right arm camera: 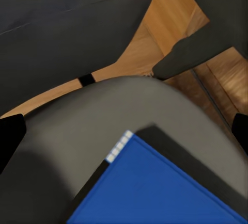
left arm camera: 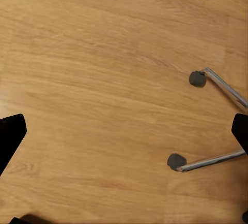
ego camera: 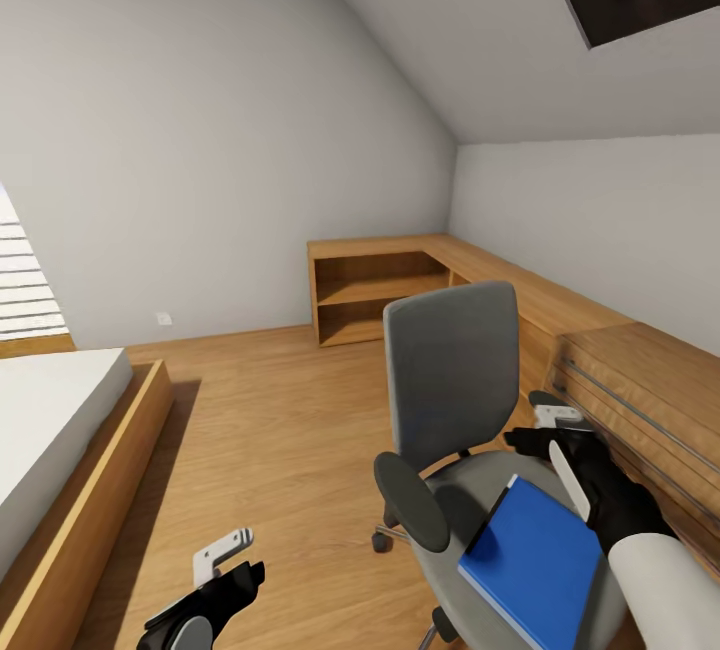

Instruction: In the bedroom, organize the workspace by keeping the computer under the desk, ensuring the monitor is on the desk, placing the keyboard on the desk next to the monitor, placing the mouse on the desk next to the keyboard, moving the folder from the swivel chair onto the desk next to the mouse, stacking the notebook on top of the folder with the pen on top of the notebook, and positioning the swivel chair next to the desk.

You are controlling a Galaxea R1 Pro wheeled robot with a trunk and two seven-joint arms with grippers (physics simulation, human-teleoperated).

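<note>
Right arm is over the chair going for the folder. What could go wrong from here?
1. The folder lies flat on the swivel chair seat, so the right gripper may struggle to get a finger under an edge and could just push it.
2. The chair stands on casters; pressing down might roll or swivel it.
3. The armrest sits close to the right gripper, so it could get clipped.

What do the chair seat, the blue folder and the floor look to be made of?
The chair seat looks like matte grey fabric or soft padding: no shine, rounded edges. The folder looks like smooth card or plastic, flat and evenly blue with a slight sheen. The floor looks like varnished light wood, with visible grain and plank seams.
</note>
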